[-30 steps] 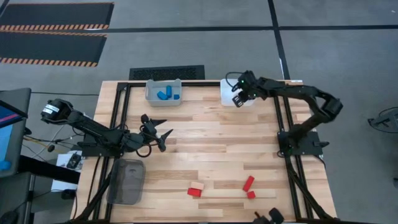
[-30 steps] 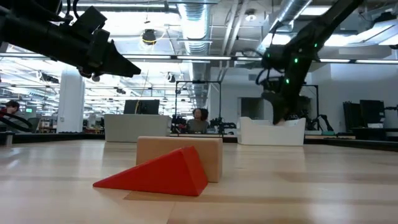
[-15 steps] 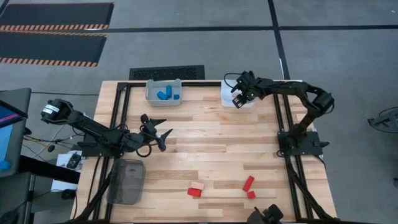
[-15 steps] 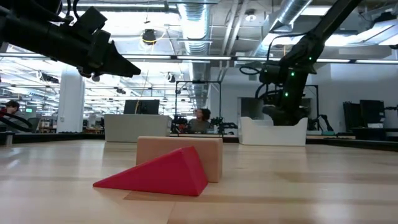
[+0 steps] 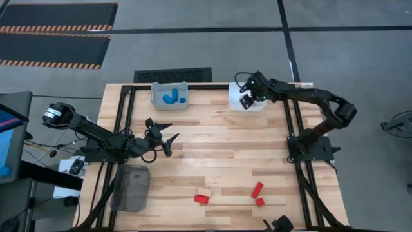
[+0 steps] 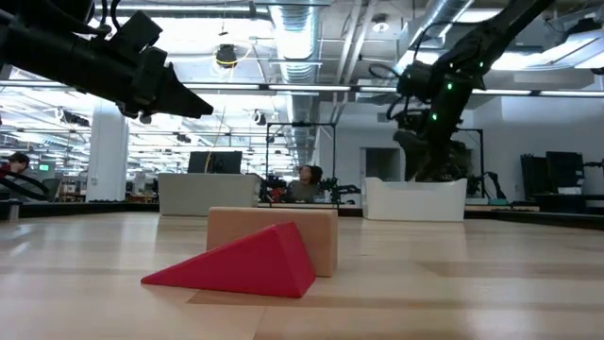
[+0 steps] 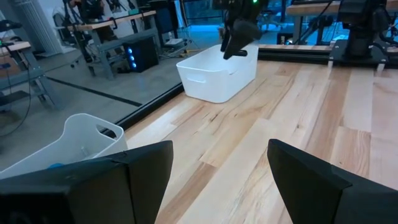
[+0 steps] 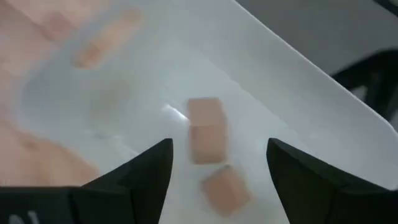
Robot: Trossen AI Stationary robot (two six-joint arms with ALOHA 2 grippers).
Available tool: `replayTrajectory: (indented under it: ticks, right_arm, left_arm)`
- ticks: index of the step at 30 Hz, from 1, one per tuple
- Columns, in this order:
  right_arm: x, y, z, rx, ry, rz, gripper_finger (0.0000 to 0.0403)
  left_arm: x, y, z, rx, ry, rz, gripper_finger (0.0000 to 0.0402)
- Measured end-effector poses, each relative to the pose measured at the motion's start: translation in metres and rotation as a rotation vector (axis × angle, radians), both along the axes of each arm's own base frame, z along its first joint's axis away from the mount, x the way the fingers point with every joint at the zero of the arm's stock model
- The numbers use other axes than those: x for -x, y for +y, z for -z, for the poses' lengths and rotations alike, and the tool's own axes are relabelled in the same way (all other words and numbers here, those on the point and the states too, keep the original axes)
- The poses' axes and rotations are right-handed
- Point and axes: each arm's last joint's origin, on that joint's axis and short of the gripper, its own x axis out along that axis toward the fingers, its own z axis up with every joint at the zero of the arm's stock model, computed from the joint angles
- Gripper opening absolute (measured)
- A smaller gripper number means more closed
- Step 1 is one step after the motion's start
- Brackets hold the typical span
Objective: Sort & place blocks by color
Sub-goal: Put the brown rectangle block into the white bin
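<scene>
Right gripper: jaws open, empty, above white bin; tan blocks below inside. Left gripper: jaws open, empty, mid-bench. Red blocks near front edge; bench centre unoccupied.

White bin interior mostly covered by the right gripper in the high view; contents not made out there. Tan blocks inside are smeared by blur in the right wrist view; exact count unclear. Tan block partly hidden behind the red wedge in the low view. Grey bin cut off behind the left gripper's fingers in the left wrist view. Dark mesh bin contents cannot be told. Person in the background too small for detail.
</scene>
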Motion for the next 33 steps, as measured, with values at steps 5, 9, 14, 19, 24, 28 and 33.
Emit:
replayTrajectory:
  ticks: [5,9,14,19,24,28,33]
  right_arm:
    - [-0.019,0.030,-0.013,0.018,-0.056,-0.091,0.0282]
    - [-0.037,0.064,-0.021,0.066,-0.073,-0.186,0.0283]
    - [-0.050,0.097,-0.027,0.121,-0.075,-0.265,0.0282]
    - [-0.060,0.116,-0.026,0.088,-0.154,-0.265,0.0282]
    - [-0.086,0.152,-0.019,0.152,-0.437,-0.337,0.0281]
    - [-0.100,0.183,-0.014,0.256,-0.620,-0.380,0.0281]
    - [-0.113,0.208,-0.006,0.327,-0.656,-0.501,0.0281]
  left_arm:
    - [0.000,0.000,0.000,0.000,0.000,0.000,0.0253]
    - [0.000,0.000,0.000,0.000,-0.001,0.000,0.0253]
    - [0.000,0.000,0.000,0.000,-0.001,-0.001,0.0253]
    - [0.000,0.000,0.000,0.000,-0.001,0.000,0.0253]
    - [0.000,0.000,-0.001,0.003,-0.009,-0.001,0.0253]
    - [0.000,0.001,-0.001,-0.007,-0.004,-0.002,0.0253]
    - [-0.001,0.003,-0.001,-0.013,-0.002,-0.011,0.0253]
